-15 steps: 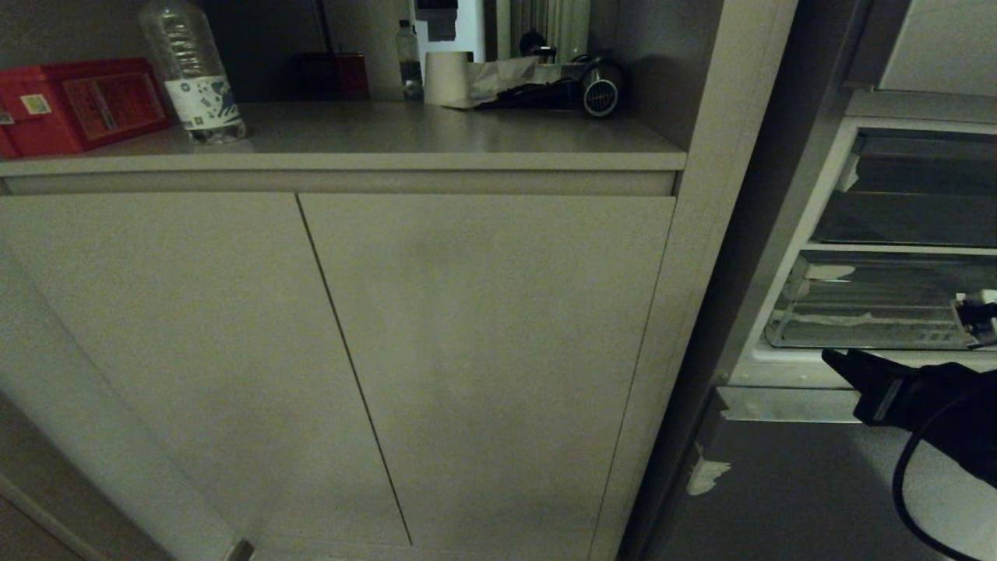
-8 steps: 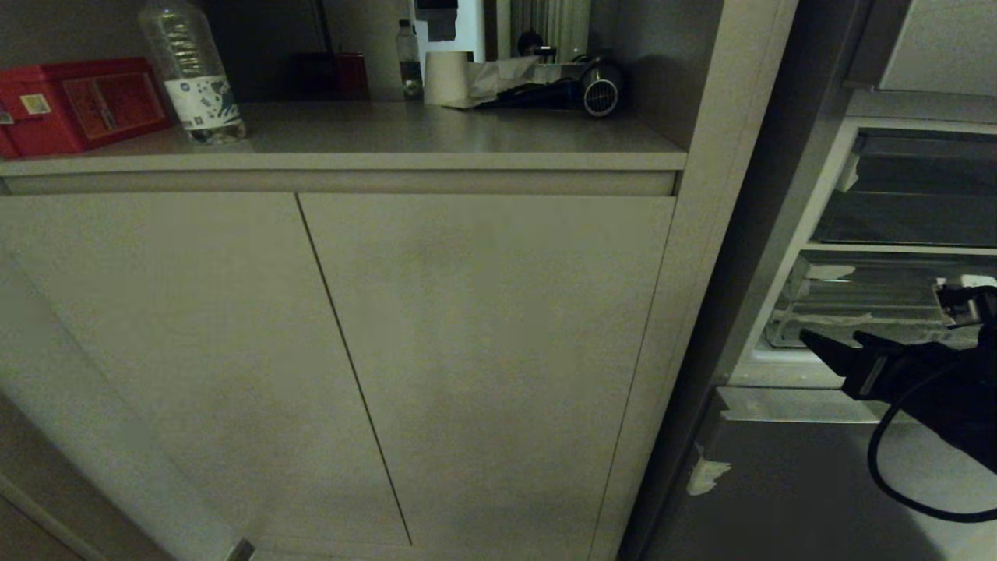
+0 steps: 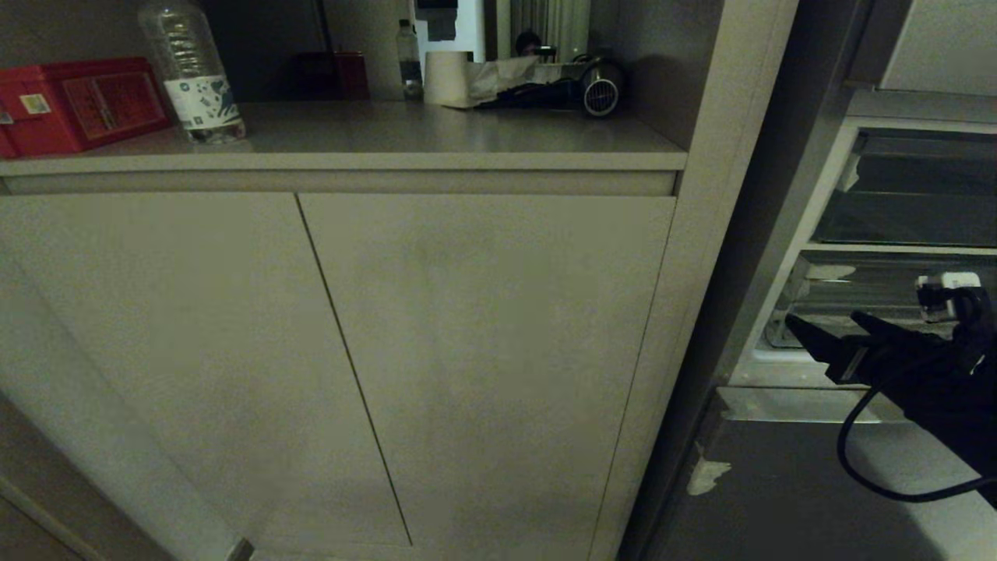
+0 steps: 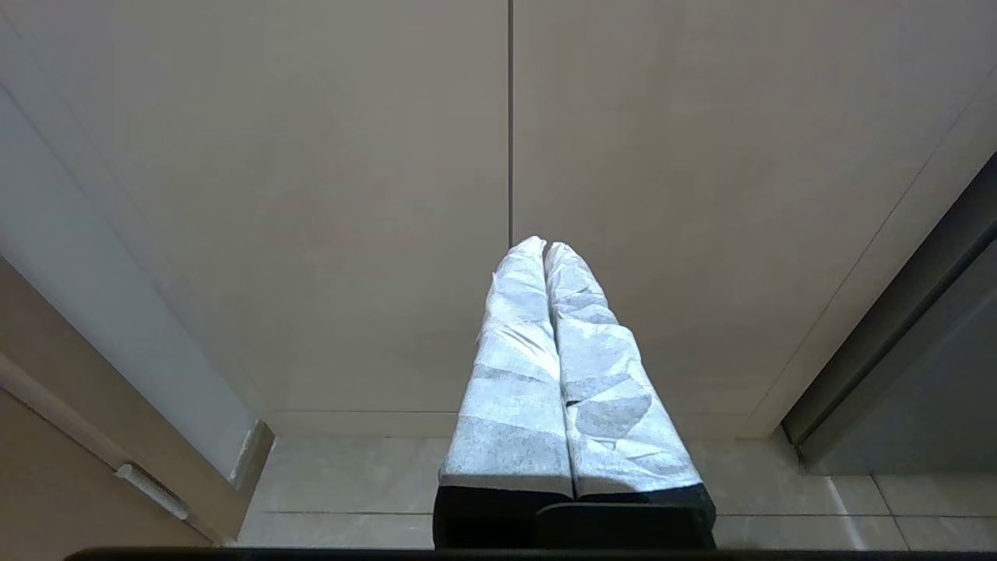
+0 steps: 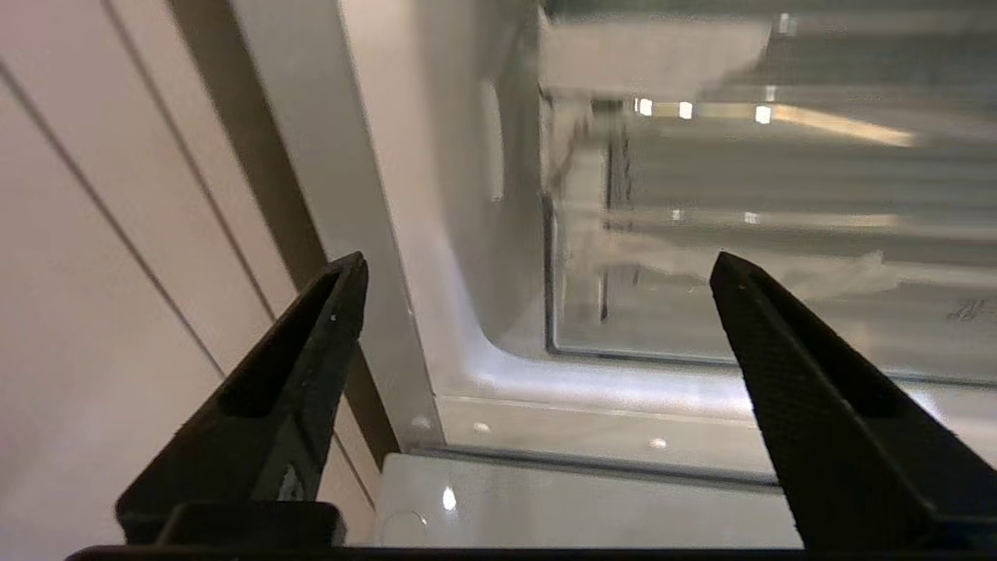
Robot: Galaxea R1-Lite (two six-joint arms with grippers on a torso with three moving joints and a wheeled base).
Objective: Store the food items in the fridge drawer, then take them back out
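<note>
One clear fridge drawer (image 5: 779,312) directly ahead of our right gripper (image 5: 537,265), fingers wide apart, empty. We judge it stiff, slippery plastic; grip front rim. Left gripper (image 4: 544,249) fingers together.

The right gripper (image 3: 829,331) is matte black, with two long fingers (image 5: 787,358) tapering to sharp points, their inner faces finely textured. A thin black cable (image 3: 864,467) loops beneath its black wrist, beside the pale cabinet door (image 3: 483,351). The left gripper (image 4: 545,253) has fingers wrapped in crinkled white tape above a black base.
</note>
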